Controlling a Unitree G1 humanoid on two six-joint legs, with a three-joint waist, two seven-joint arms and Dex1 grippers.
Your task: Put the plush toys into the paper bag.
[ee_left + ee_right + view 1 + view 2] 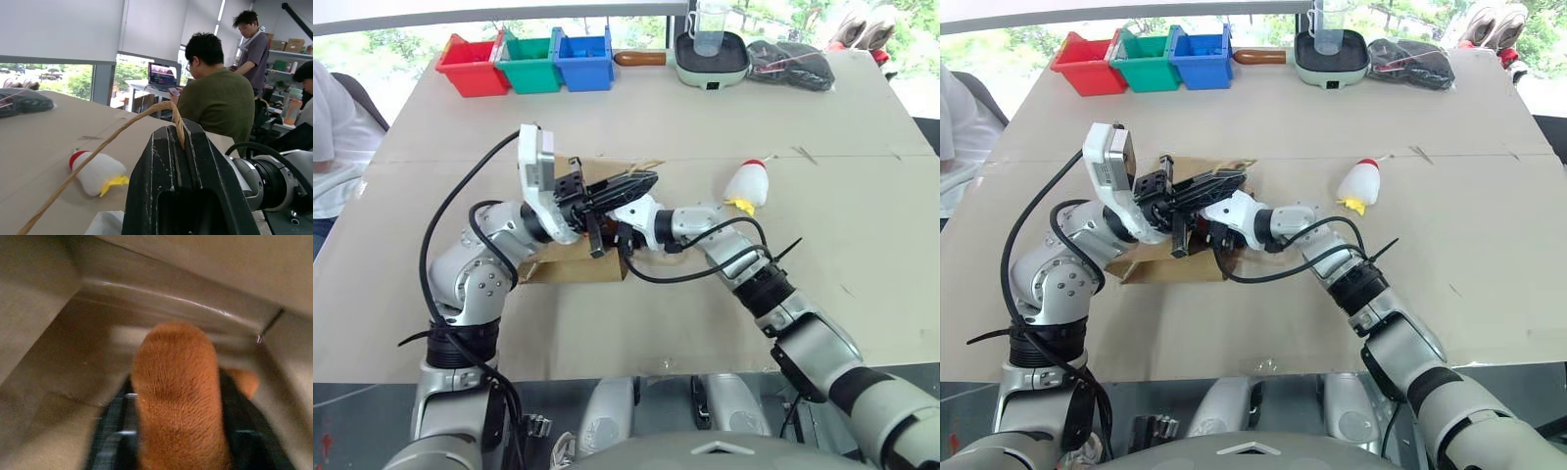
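The brown paper bag (570,266) lies on its side at the table's middle. My left gripper (644,180) is above the bag's mouth, shut on its tan cord handle (122,129), which runs over the closed black fingers (188,161). From the right, my right gripper (178,396) reaches into the bag. Its wrist (646,223) is at the opening, and the orange-brown plush toy (176,382) sits between its black fingers (115,431), inside the bag's brown walls. To the right of the bag, the white chicken plush (747,184) lies on the table, apart from both grippers.
Red (472,67), green (530,64) and blue (582,59) bins stand at the table's far edge, beside a pale green pan (710,54) and a black bundle (790,64). A person (328,127) sits at the far left; other people (215,98) are beyond the table.
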